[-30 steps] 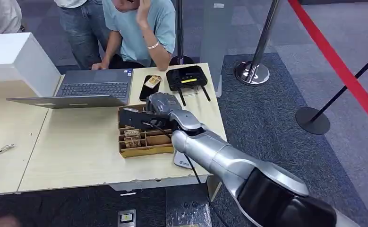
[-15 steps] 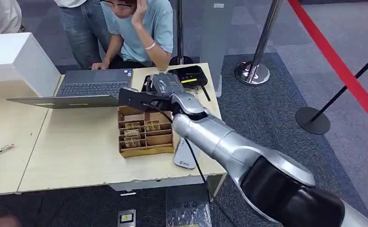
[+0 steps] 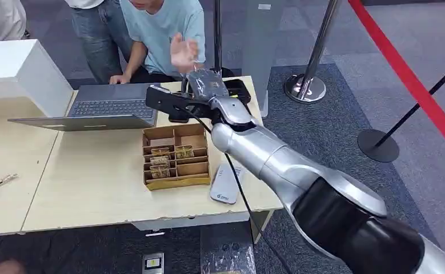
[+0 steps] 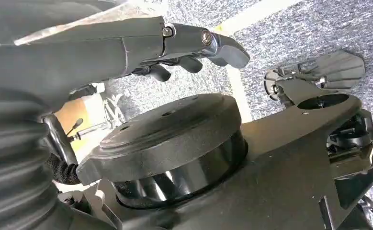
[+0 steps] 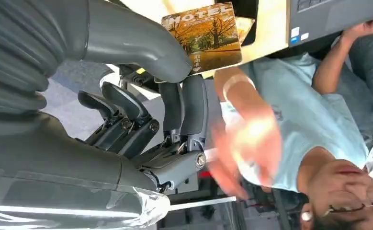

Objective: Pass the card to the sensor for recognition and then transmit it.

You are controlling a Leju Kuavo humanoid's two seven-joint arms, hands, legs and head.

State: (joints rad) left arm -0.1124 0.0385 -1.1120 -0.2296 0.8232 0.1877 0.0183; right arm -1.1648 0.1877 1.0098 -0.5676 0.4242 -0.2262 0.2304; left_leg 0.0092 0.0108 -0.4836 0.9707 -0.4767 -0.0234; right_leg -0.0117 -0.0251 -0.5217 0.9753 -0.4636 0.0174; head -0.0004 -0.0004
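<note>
A pale wooden bench [image 3: 94,188] stands on grey carpet, a person [image 3: 168,28] behind it. The right hand [image 3: 205,91] pinches the card [image 5: 206,36] between thumb and fingers, raised above the phone [image 3: 177,114]. Picking looks done; scanning and handover seemingly remain. Left hand [image 4: 194,45] hangs open, holding nothing.

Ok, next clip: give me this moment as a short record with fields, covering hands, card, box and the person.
right hand: pinches the card, raised above the table's far side
left hand: holds nothing, fingers extended, hanging over carpet
card box: on the table, more cards in its compartments
person's hand: raised, just beyond the right hand
handover: not yet done
</note>
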